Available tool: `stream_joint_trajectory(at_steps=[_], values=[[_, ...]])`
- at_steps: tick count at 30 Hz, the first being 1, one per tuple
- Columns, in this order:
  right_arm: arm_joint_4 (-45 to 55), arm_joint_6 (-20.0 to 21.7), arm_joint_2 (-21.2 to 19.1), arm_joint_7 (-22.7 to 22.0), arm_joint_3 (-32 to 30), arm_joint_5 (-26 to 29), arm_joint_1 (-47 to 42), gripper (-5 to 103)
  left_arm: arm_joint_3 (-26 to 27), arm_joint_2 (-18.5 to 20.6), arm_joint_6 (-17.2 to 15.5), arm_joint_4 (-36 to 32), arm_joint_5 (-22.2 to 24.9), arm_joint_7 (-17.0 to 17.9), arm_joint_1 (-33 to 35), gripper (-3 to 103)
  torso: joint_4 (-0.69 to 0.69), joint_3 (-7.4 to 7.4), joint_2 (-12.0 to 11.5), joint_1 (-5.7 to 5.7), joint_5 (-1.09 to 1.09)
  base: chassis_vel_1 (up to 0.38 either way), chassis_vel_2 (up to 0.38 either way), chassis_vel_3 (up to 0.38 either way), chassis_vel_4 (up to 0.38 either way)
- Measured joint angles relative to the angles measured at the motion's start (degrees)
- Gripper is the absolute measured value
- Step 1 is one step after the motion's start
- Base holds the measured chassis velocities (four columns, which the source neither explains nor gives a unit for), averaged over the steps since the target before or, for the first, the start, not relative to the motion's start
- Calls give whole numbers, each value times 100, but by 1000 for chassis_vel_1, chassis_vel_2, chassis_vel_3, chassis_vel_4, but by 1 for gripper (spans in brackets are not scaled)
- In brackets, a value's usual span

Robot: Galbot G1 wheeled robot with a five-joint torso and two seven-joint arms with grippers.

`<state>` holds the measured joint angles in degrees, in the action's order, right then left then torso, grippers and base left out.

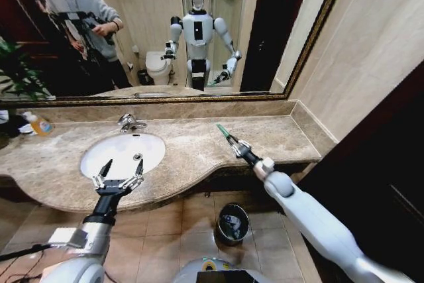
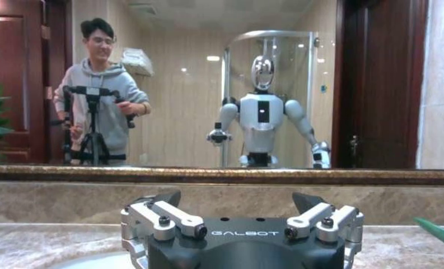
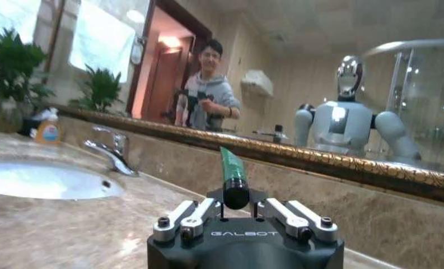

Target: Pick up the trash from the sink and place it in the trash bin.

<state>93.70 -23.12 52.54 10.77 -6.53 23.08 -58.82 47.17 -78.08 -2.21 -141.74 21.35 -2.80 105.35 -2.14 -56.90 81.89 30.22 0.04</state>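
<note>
Right gripper (image 1: pixel 233 142) clamped on green-black piece (image 1: pixel 223 131) (above countertop (image 1: pixel 199 150)); left gripper (image 1: pixel 118 175) agape.

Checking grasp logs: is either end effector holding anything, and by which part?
Right end effector grips the green-black piece by its black end, over the countertop. Left end effector is open, empty.

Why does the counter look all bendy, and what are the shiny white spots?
Head view: the wide lens curves the countertop and mirror frame; the sink glares white under the lights. Right wrist view: the right gripper holding the green-black piece looks soft up close. Left wrist view: ceiling lights glint in the mirror behind the open left gripper.
</note>
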Motion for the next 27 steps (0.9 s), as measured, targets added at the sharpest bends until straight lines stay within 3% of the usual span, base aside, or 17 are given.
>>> stream_joint_trajectory(at_steps=[11, 27], values=[[468, -531, 109, 3, -1269, 118, -1873, 20, 0, 0, 0, 0, 0, 1, 0, 100, 4, 0, 0, 0, -3, 0, 0, 0, 0], [62, -1154, 456, -62, -1732, -23, -2823, 20, 0, 0, 0, 0, 0, 1, 0, 100, 3, 0, 0, 0, -4, 0, 0, 0, 0]])
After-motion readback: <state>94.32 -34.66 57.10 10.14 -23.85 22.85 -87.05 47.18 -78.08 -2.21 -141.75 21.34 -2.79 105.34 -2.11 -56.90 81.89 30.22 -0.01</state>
